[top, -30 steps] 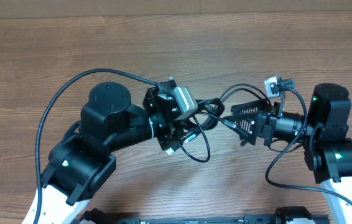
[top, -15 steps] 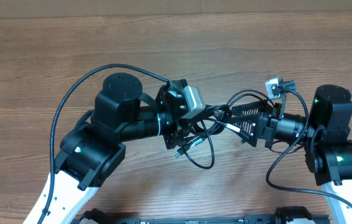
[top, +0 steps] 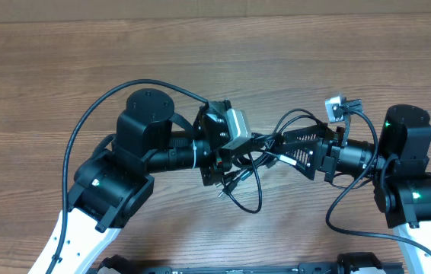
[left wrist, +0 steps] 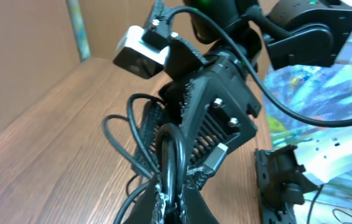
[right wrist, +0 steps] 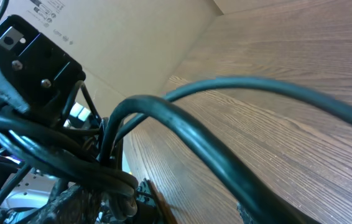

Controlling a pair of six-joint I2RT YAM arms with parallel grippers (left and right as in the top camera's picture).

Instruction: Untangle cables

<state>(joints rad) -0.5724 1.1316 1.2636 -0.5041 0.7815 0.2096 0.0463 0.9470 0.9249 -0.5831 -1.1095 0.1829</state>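
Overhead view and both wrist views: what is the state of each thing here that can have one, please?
cables: tangled in a bunch between the two grippers, not yet separated.
left gripper: shut on a loop of the cables.
right gripper: open, with strands of the cables running between its fingers.

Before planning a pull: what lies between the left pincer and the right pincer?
The knotted cables bridge that gap, as the overhead view shows.
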